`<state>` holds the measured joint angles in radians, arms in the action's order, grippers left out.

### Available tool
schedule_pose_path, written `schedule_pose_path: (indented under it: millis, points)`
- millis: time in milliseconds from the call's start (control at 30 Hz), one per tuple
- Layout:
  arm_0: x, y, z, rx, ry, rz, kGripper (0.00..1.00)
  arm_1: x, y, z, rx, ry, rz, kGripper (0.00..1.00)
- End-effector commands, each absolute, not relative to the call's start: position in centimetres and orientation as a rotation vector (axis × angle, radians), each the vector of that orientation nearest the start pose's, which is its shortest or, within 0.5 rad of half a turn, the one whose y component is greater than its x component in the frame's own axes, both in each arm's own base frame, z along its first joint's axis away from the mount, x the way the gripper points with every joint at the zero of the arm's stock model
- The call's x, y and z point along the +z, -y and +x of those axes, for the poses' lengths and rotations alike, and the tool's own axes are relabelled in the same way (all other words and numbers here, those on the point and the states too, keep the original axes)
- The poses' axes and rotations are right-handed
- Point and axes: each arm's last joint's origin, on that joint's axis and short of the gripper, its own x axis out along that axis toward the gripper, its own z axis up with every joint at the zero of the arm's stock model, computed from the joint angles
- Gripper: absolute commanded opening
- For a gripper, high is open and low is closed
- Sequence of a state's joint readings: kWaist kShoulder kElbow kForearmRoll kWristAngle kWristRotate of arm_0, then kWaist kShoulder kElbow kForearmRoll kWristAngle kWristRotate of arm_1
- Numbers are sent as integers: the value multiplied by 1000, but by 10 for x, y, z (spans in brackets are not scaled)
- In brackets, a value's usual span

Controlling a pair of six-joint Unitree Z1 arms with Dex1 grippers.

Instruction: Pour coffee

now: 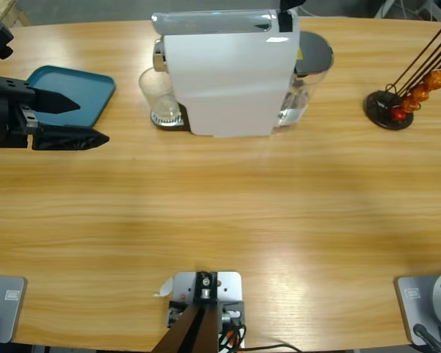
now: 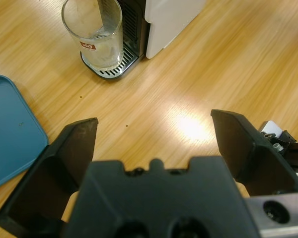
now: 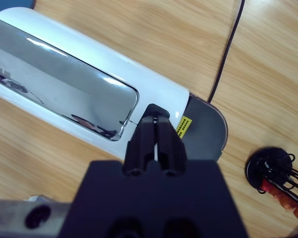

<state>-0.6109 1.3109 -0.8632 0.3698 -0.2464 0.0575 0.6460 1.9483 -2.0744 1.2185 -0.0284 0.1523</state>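
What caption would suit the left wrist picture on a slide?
Open left gripper hovers over the wooden table, facing a clear glass on the white coffee machine's drip tray.

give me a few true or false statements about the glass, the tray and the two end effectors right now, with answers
1. The small clear drinking glass stands on the drip grate of the white coffee machine. True.
2. The left end effector is shut on the glass. False: it is open, apart from the glass.
3. The teal plastic tray holds the glass. False: the glass is on the machine's grate.
4. The right end effector is shut above the machine's top. True.
5. Orange capsules hang on a black wire stand. True.
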Motion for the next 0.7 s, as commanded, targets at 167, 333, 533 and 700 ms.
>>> schedule_pose_path:
  millis: [167,333,533,700]
  points:
    - [298,134,169,-821,-858,216,982,381,-241,314,462,-1160,-251,0]
    - [298,133,168,-821,-855,215,982,384,-240,313,454,-1145,-250,0]
    - [303,136,165,-838,-835,219,982,462,-226,297,554,-808,-252,992]
    - [310,136,159,-853,-808,220,982,503,-209,273,576,-698,-214,1000]
